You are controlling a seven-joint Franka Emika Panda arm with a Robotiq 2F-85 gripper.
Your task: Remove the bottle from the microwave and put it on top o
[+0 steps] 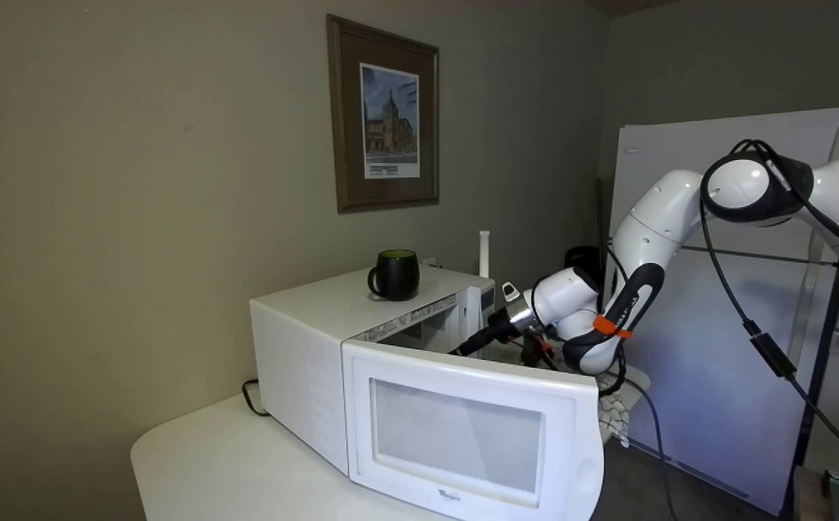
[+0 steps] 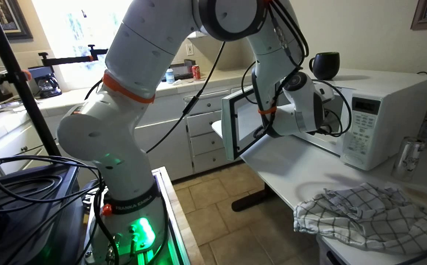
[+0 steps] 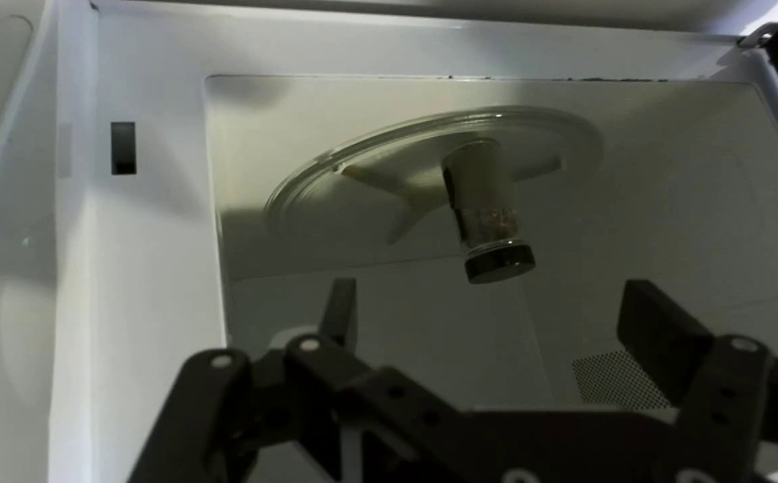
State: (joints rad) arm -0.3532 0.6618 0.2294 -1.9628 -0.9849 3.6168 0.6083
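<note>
The white microwave stands on a white table with its door swung open; the microwave also shows in an exterior view. In the wrist view, which stands upside down, the bottle is a small clear jar with a dark cap. It stands upright on the glass turntable inside the microwave. The bottle is hidden in both exterior views. My gripper is open and empty at the microwave's opening, its fingers apart. The bottle lies ahead, roughly between the fingers in the picture, not touched. In an exterior view the gripper shows above the door's edge.
A black mug stands on top of the microwave, also in an exterior view. A thin white stick stands upright behind. A checkered towel and a silver can are on the table. A white fridge stands behind the arm.
</note>
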